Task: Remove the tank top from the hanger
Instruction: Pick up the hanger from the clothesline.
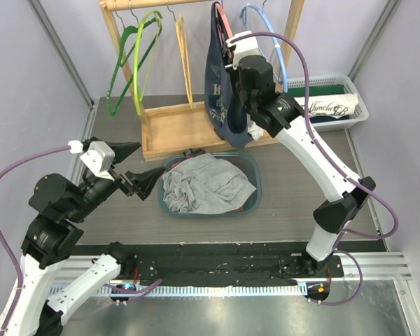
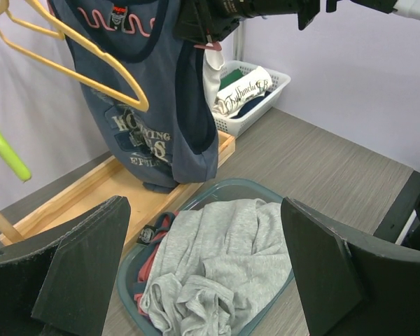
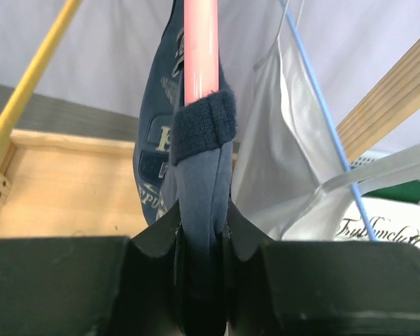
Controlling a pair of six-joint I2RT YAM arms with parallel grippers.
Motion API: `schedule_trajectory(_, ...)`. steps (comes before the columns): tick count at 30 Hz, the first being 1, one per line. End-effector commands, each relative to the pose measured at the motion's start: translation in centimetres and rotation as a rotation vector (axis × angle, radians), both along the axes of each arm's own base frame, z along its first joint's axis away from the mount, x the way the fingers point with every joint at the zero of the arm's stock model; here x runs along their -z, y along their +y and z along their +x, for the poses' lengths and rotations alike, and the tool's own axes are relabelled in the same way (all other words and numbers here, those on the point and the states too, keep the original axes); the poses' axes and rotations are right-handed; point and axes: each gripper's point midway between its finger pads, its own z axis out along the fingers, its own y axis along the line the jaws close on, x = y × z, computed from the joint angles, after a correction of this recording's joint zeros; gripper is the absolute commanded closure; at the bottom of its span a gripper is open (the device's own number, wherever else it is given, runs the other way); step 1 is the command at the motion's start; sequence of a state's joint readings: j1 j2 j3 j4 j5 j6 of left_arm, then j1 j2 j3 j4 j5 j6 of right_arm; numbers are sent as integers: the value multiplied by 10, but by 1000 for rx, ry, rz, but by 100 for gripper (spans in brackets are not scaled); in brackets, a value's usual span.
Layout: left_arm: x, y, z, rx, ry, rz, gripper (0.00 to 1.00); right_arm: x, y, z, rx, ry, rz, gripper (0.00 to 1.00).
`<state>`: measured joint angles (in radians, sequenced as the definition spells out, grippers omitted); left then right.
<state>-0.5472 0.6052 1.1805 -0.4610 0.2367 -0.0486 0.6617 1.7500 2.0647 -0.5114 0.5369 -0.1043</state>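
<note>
A navy tank top [image 1: 222,91] with pale lettering hangs from a pink hanger [image 1: 223,21] on the wooden rack. In the right wrist view its shoulder strap [image 3: 204,140] wraps the pink hanger arm [image 3: 200,49], and my right gripper [image 3: 203,220] is shut on the strap just below the hanger. From above, the right gripper [image 1: 232,50] sits at the top of the garment. My left gripper [image 1: 135,168] stands wide open and empty, high at the left. It faces the tank top [image 2: 157,119] from a distance, over the teal basket [image 2: 266,186].
The teal basket [image 1: 255,175] holds grey and red clothes, in front of the rack's wooden base [image 1: 175,129]. Green hangers [image 1: 136,63], a yellow hanger [image 1: 184,56] and a blue hanger [image 1: 278,52] hang alongside. A white basket [image 1: 357,98] of folded clothes stands at the back right.
</note>
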Motion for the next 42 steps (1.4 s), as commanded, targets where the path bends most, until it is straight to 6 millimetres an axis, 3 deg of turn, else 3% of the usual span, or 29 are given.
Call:
schedule_trajectory(1,-10,3,-1,-12,-42,-18,6,-100,-21,-18,34,-298,185,99)
schedule_trajectory(5,-10,4,-1,-15,-44,-14,6,-131,-24,-27,14,-394,255,99)
schedule_trajectory(8,-10,5,-1,-19,-47,-15,6,-137,-25,-29,9,-416,272,99)
schedule_trajectory(12,-10,6,-2,-22,-47,-15,5,-125,-25,-31,2,-451,303,99)
schedule_trajectory(13,-9,6,0,-23,-45,-14,5,-108,-23,-29,0,-439,295,99)
schedule_trajectory(16,-10,5,0,-20,-45,-14,5,-111,-20,-26,-12,-498,331,99)
schedule_trajectory(17,-11,5,1,-23,-45,-14,5,-94,-7,-13,-25,-445,288,99)
schedule_trajectory(18,-13,6,1,-25,-51,-13,5,-89,-4,-7,-18,-417,266,99)
schedule_trajectory(19,-15,7,0,-27,-57,-16,5,-100,-2,-5,-15,-420,275,99)
schedule_trajectory(20,-16,8,0,-33,-59,-19,5,-93,0,-1,-13,-402,267,99)
schedule_trajectory(24,-12,9,2,-45,-54,-8,5,-107,0,-11,-28,-502,319,99)
schedule_trajectory(34,-9,12,2,-57,-57,-6,5,-170,3,-40,-49,-722,350,99)
schedule_trajectory(42,-9,14,3,-66,-59,-3,5,-186,1,-59,-52,-786,359,99)
